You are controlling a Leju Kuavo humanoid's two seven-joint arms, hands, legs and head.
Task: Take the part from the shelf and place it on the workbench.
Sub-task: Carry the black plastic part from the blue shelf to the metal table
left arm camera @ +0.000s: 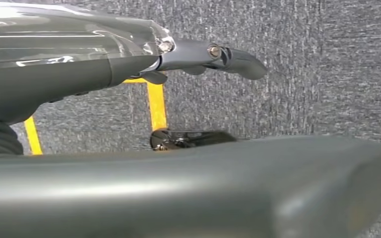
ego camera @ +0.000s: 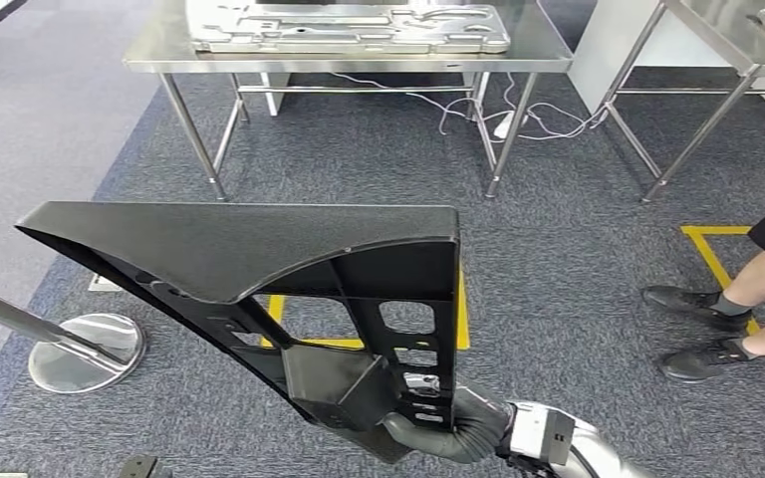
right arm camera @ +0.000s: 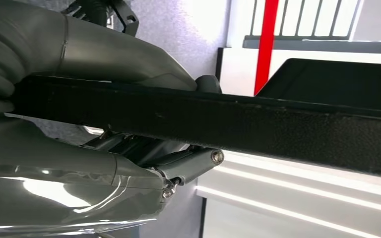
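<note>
A chrome stanchion base (ego camera: 87, 351) sits on the grey carpet at the left. The left hand (left arm camera: 198, 54) hangs over the floor, fingers stretched out, holding nothing. The large black moulded plastic part (ego camera: 249, 269), a long wedge-shaped panel with a smooth curved face and a ribbed frame of rectangular cut-outs, is held up above the carpet; the right hand (ego camera: 458, 423) clamps thumb and fingers on its lower edge. Beyond stands the stainless-steel workbench (ego camera: 349, 62), and a person's black shoes (ego camera: 702, 334) are at the right.
</note>
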